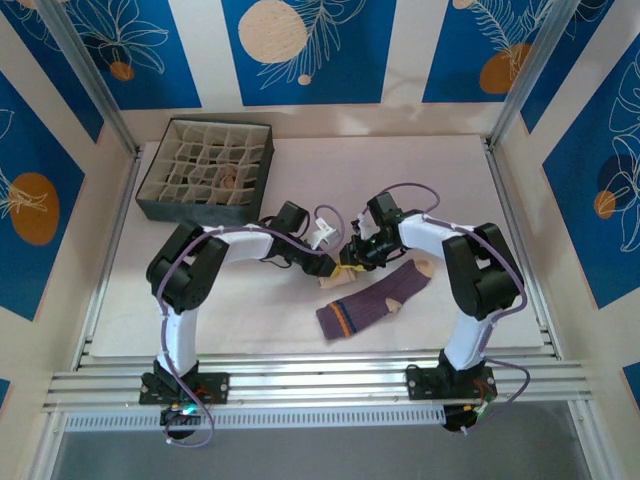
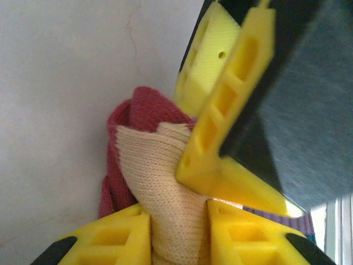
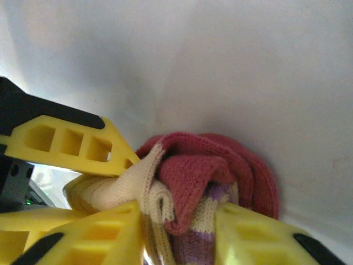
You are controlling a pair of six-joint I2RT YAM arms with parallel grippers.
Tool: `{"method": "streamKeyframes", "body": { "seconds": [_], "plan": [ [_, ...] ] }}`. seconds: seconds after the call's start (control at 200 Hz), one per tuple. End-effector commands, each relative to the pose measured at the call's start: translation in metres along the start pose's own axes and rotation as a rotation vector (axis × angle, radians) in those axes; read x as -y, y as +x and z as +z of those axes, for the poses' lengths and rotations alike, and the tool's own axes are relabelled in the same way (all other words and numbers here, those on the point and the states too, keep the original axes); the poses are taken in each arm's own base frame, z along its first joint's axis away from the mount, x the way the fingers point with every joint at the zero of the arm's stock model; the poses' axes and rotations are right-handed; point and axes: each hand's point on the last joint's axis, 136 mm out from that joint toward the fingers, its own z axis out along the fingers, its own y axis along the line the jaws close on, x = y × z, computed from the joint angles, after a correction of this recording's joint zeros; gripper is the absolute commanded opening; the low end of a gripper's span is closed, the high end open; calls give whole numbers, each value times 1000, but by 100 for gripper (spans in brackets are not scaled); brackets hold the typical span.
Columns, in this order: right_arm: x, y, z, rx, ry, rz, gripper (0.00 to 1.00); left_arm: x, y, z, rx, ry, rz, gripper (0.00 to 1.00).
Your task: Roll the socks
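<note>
At the centre of the top view, my left tool (image 2: 179, 221) is nearly closed, pinching the bundled cream sock (image 2: 149, 160), red toe outward, against the counter (image 1: 260, 310). My right tool (image 3: 182, 221) clamps the same bundle from the opposite side. The purple sock (image 1: 375, 300) lies flat just lower right.

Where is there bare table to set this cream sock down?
Widest bare patch: far right of the table, between the divided box and the right rail. Another strip lies at the near edge, between the two arm bases, left of the purple sock. Crowded: the centre, where the left gripper and right gripper meet on the cream sock.
</note>
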Motion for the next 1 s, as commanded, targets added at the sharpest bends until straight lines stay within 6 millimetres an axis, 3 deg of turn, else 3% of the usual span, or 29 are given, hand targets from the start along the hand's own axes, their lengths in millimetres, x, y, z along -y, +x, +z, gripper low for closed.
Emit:
{"method": "streamKeyframes", "body": {
  "seconds": [0.0, 0.195, 0.385, 0.605, 0.74, 0.995],
  "plan": [
    [27, 15, 12, -69, 115, 58, 18, -23, 39, 0, -82, -108, -25, 27],
    [42, 19, 16, -111, 159, 67, 6, -1, 20, -22, 7, -121, 181, 30],
    [41, 18, 15, -152, 172, 58, 5, 24, 2, -52, 152, -169, 418, 38],
    [32, 15, 8, -191, 169, 55, 4, 37, -4, -81, 379, -306, 716, 52],
    [31, 15, 6, -217, 176, 56, 4, 40, -4, -81, 389, -330, 806, 54],
    [32, 16, 8, -256, 187, 62, 4, 46, 4, -57, 273, -421, 1028, 56]
  ]
}}
